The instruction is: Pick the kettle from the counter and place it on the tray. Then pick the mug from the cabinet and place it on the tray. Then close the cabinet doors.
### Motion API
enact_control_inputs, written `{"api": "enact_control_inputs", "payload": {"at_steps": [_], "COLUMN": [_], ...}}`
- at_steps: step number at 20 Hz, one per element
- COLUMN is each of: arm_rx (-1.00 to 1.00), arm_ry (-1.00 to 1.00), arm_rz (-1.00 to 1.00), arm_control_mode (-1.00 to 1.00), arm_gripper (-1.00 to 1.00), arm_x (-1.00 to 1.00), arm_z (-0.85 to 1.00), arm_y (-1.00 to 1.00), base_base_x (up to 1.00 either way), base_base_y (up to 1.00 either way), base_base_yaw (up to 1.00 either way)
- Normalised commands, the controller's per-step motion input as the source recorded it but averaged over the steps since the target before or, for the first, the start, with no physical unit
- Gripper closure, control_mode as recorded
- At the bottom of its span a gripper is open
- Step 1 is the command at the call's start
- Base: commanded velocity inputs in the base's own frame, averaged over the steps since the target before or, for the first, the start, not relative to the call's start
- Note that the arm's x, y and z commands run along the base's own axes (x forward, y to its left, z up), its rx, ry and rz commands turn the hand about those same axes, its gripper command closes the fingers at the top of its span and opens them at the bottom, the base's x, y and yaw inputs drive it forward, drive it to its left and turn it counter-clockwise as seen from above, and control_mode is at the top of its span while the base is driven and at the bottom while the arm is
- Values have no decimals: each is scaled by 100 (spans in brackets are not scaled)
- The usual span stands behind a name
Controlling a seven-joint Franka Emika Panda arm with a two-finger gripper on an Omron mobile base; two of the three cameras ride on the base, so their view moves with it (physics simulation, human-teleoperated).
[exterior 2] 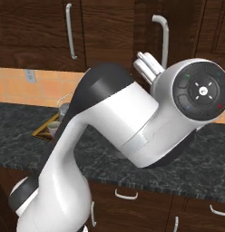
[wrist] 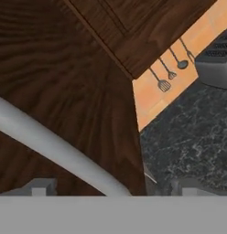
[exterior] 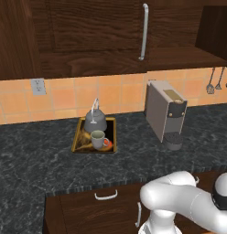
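Kettle (exterior: pixel 95 120) & mug (exterior: pixel 98 138) on tray (exterior: pixel 77 137); fingers' (wrist: pixel 40 187) spread can't tell.

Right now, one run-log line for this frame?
kettle: on tray | mug: on tray | gripper: at door handle

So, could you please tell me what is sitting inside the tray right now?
The tray holds the kettle at its back and the mug in front of it. Their bases hide part of the patterned floor; something orange beside the mug is too small to identify.
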Motion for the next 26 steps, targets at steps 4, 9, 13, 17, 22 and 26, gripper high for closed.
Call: {"api": "enact_control_inputs", "payload": {"at_steps": [4,9,13,17,22,26], "arm_rx": [-17,-17,-10,-5,-8,-8], "arm_ry": [-6,-5,0,0,0,1], "arm_rz": [14,14,17,17,15,14], "arm_control_mode": [-100,-100,-100,-100,-100,-100], "arm_gripper": [-100,-100,-100,-100,-100,-100], "arm_x": [47,63,77,81,70,81], "arm_z": [-31,-37,-22,-3,0,0], "arm_y": [63,58,45,45,48,33], "base_base_x": [0,0,0,0,0,0], "base_base_y": [0,0,0,0,0,0], "base_base_yaw": [0,0,0,0,0,0]}}
